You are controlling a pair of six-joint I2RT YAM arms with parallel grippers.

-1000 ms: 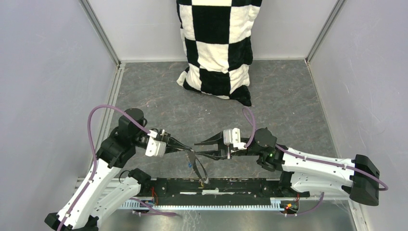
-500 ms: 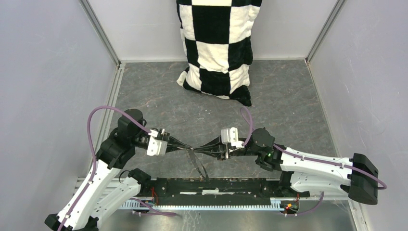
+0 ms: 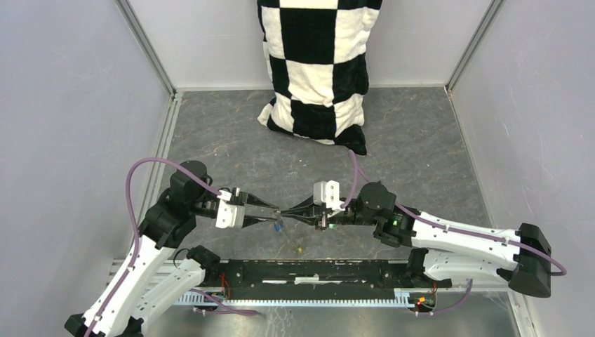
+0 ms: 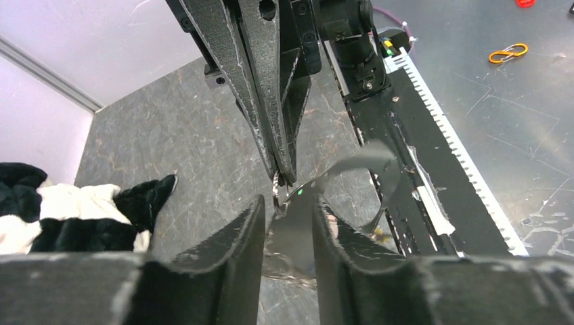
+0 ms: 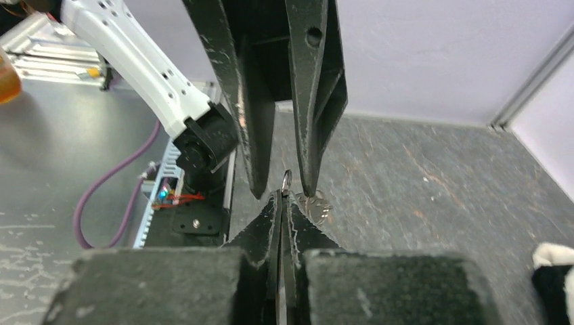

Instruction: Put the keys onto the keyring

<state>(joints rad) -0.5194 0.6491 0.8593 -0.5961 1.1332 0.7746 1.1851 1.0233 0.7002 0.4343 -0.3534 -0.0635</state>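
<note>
The keyring's dark grey strap (image 4: 292,230) lies between my left gripper's (image 4: 288,215) fingers, which are opening, and its loop curls off to the right. My right gripper (image 5: 283,198) is shut on a thin silver ring (image 5: 287,180) of the keyring, tip to tip with the left gripper (image 3: 272,213) well above the floor. In the left wrist view the right gripper (image 4: 284,177) comes down from above onto the ring (image 4: 276,193). A blue key (image 3: 279,226) hangs below the tips. A yellow key (image 3: 297,247) shows lower, also in the left wrist view (image 4: 379,237). The green key is not visible.
The black-and-white checkered cloth (image 3: 316,70) hangs at the back wall onto the grey floor. The black base rail (image 3: 316,272) runs along the near edge. Grey walls stand on both sides. An orange carabiner (image 4: 508,52) lies on the metal bench beyond the rail.
My right gripper, open a second ago, has shut on the ring. The strap still hangs toward the rail.
</note>
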